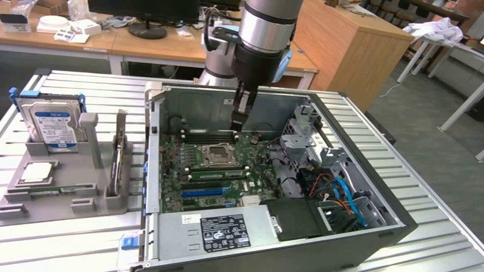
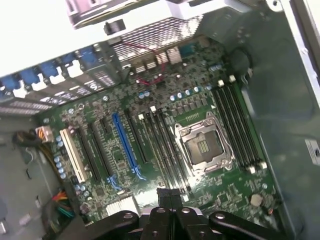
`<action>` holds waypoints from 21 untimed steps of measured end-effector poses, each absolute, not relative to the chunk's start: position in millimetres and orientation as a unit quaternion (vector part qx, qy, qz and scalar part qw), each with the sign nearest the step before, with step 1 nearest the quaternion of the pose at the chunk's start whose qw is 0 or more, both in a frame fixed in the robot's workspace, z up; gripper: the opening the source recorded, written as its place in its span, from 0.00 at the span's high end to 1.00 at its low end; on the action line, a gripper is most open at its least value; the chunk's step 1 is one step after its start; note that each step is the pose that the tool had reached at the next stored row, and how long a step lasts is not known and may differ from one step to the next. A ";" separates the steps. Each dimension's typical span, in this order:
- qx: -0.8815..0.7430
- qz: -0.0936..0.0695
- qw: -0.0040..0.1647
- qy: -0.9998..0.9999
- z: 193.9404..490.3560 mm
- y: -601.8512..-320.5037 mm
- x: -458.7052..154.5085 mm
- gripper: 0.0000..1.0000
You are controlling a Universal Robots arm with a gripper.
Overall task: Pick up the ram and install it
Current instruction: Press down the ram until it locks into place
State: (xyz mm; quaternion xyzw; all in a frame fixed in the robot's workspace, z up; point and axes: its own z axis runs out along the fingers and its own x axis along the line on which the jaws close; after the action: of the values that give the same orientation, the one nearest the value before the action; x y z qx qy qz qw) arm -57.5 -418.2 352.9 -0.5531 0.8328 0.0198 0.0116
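Note:
My gripper (image 1: 239,117) hangs shut inside the open computer case (image 1: 155,170), just above the black memory slots (image 1: 208,135) at the back of the motherboard. Nothing shows between its fingers. In the wrist view the shut gripper (image 2: 165,196) hovers over the board's edge, near the slots (image 2: 165,150) beside the CPU socket (image 2: 202,145). A thin green ram (image 1: 53,192) lies flat in the grey holder at the exterior view's left, far from the gripper. A similar green stick (image 1: 215,174) stands in a slot in front of the socket.
The grey holder (image 1: 15,212) also carries an upright hard drive (image 1: 54,122), a chip (image 1: 38,171) and an upright card (image 1: 117,164). A long blue slot (image 2: 125,142) crosses the board. The power supply (image 1: 223,232) and coloured cables (image 1: 340,195) fill the case's near end.

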 end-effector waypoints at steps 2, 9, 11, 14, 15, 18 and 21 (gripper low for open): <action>-0.538 0.020 0.012 0.843 352.8 -418.2 -57.5 0.89; -0.485 0.019 0.013 0.874 352.7 -418.1 -57.4 0.89; -0.469 0.019 0.014 0.883 352.6 -418.2 -57.5 0.89; -0.445 0.018 0.014 0.895 352.6 -418.2 -57.5 0.89; -0.437 0.018 0.014 0.899 352.6 -418.2 -57.5 0.89; -0.413 0.018 0.015 0.911 352.5 -418.2 -57.5 0.89; -0.388 0.017 0.015 0.921 352.5 -418.2 -57.5 0.89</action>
State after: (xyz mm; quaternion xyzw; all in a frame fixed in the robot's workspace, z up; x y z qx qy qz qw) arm -57.5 -418.2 352.5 -0.3881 0.9214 0.0172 0.0151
